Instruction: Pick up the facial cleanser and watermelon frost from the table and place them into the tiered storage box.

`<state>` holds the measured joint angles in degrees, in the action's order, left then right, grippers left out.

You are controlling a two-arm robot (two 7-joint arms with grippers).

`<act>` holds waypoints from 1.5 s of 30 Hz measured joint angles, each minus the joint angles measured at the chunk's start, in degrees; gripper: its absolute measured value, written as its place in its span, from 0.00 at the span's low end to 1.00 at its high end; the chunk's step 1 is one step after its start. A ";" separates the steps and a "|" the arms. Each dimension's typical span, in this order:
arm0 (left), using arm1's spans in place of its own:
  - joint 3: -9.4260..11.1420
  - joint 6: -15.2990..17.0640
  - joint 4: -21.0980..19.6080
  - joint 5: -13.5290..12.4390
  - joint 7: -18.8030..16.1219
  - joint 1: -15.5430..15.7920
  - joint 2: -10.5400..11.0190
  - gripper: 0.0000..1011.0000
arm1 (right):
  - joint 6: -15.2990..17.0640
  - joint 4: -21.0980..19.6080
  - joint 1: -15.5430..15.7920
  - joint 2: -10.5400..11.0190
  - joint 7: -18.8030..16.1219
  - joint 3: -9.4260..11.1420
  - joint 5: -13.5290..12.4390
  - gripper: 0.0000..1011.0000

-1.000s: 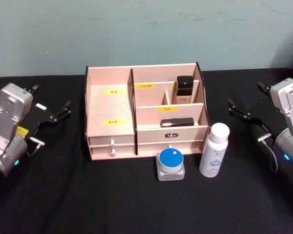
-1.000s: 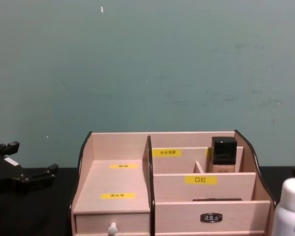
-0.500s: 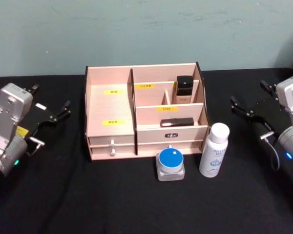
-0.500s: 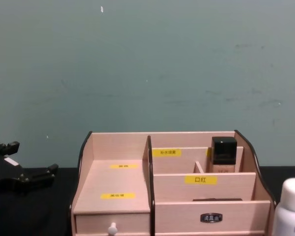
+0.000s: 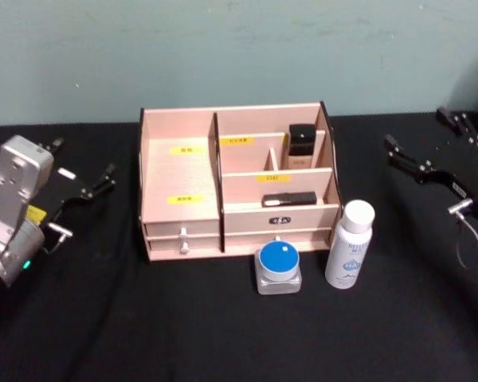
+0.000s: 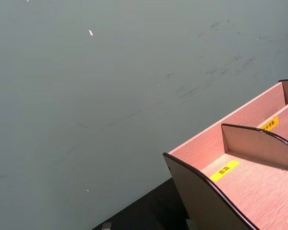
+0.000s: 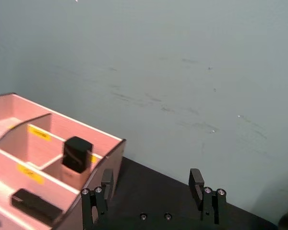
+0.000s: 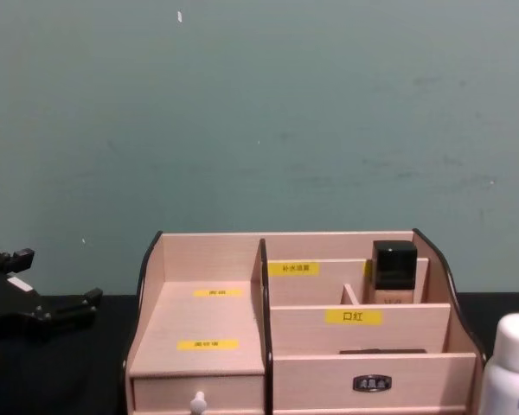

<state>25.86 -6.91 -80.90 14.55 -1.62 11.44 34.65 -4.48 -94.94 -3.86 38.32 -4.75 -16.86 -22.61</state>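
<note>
Wooden storage box (image 5: pixel 180 171) at the rear centre of a black table (image 5: pixel 183 334), with yellow labels on its stepped compartments. One label (image 8: pixel 352 316) reads "口红"; the others are too small to read. A black-capped bottle (image 5: pixel 301 145) stands in the back right compartment and a flat black case (image 5: pixel 289 199) lies on the tier below.

A white bottle (image 5: pixel 350 244) with blue print, of which only the letters "RE" can be made out in the chest view, stands upright just off the box's front right corner. A blue-lidded jar (image 5: pixel 278 267) sits in front of the right drawer.

Left gripper (image 5: pixel 80 163), fingers spread, is parked left of the box and has not moved. Right gripper (image 5: pixel 416 129), fingers likewise spread and empty, has drawn back toward the right edge over the last second. Bottle and jar are unmoved.
</note>
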 joint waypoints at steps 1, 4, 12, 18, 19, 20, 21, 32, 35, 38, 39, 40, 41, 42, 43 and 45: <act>0.00 0.00 0.00 0.00 0.00 -0.01 0.00 0.99 | 0.40 -0.98 0.67 0.38 -0.24 0.45 -0.47 0.99; 0.00 0.00 0.00 0.00 0.00 -0.01 0.00 0.99 | 2.32 -5.73 3.83 2.33 -1.77 2.62 -2.81 0.99; 0.00 0.00 0.00 0.00 0.00 0.00 0.00 0.99 | 7.09 -15.32 10.38 6.76 -6.16 6.75 -8.02 0.99; 0.00 0.00 0.00 0.00 0.00 0.00 0.00 0.99 | 10.37 -21.17 14.91 8.89 -8.73 9.25 -11.16 0.99; 0.00 0.00 0.00 0.00 0.00 -0.01 0.00 0.99 | 10.85 -21.77 15.38 9.07 -8.98 9.46 -11.50 0.99; 0.00 0.00 0.00 0.00 0.00 0.00 0.00 0.99 | 11.89 -22.75 16.20 9.43 -9.45 9.82 -12.12 0.99; 0.01 0.00 0.00 0.00 0.00 0.00 0.00 0.99 | 11.89 -22.75 16.20 9.43 -9.45 9.82 -12.12 0.99; 0.00 0.00 0.00 0.00 0.00 -0.01 0.00 0.99 | 18.89 -25.13 19.04 10.95 -10.76 9.97 -12.60 0.99; 0.00 0.00 0.00 0.00 0.00 0.00 0.00 0.99 | 19.86 -24.50 19.08 10.78 -10.67 9.52 -11.68 0.99; 0.00 0.00 0.00 0.00 0.00 0.00 0.00 0.99 | 20.53 -23.78 18.87 10.41 -10.68 8.94 -10.95 0.99; 0.00 0.00 0.00 0.00 0.00 -0.01 0.00 0.99 | 20.92 -23.37 18.64 10.15 -10.79 8.57 -10.57 0.99; 0.00 0.00 0.00 0.00 0.00 0.00 0.00 0.99 | 21.10 -23.14 18.51 10.03 -10.90 8.40 -10.41 0.99; 0.00 0.00 0.00 0.00 0.00 0.00 0.00 0.99 | 21.27 -22.85 18.32 9.86 -10.99 8.16 -10.25 0.99; 0.00 0.00 0.00 0.00 0.00 0.00 0.00 0.99 | 21.45 -22.56 18.10 9.69 -11.12 7.92 -10.08 0.99; 0.00 0.00 0.00 0.00 0.00 0.00 0.00 0.99 | 21.78 -21.95 17.63 9.33 -11.31 7.42 -9.73 0.99; 0.00 0.00 0.00 0.00 0.00 -0.01 0.00 0.99 | 22.13 -21.23 17.11 8.90 -11.50 6.88 -9.37 0.99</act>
<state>25.86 -6.91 -80.90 14.55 -1.62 11.43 34.65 17.65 -116.17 13.25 47.22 -16.25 -9.98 -31.97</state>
